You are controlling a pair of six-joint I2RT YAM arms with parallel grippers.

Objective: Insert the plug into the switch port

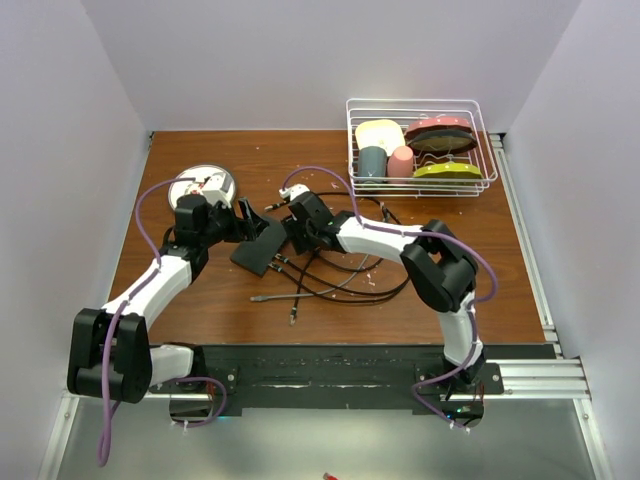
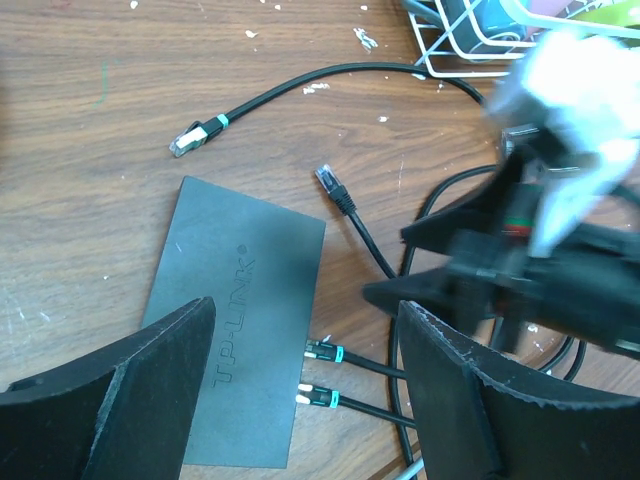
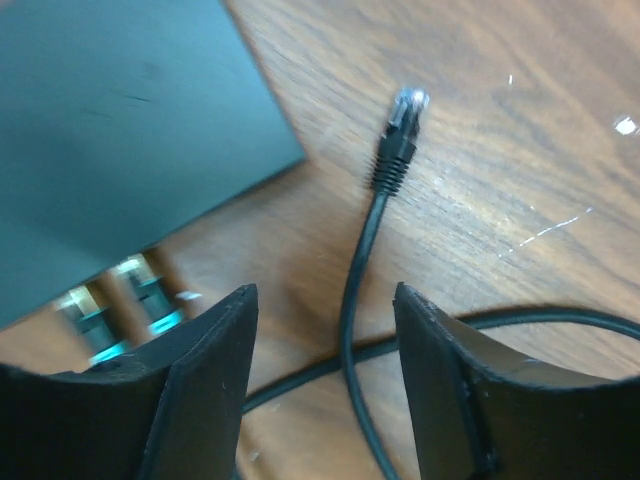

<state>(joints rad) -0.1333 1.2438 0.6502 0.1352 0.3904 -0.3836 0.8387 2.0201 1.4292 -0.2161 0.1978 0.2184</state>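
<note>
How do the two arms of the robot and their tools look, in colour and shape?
The left arm and the right arm have white links and bulky black joints. A purple cable runs along each. The left tool and the right tool each have two matte black, wedge-shaped fingers with rough edges.

Bright, even light; the switch (image 3: 120, 130) looks blurred in the right wrist view.
</note>
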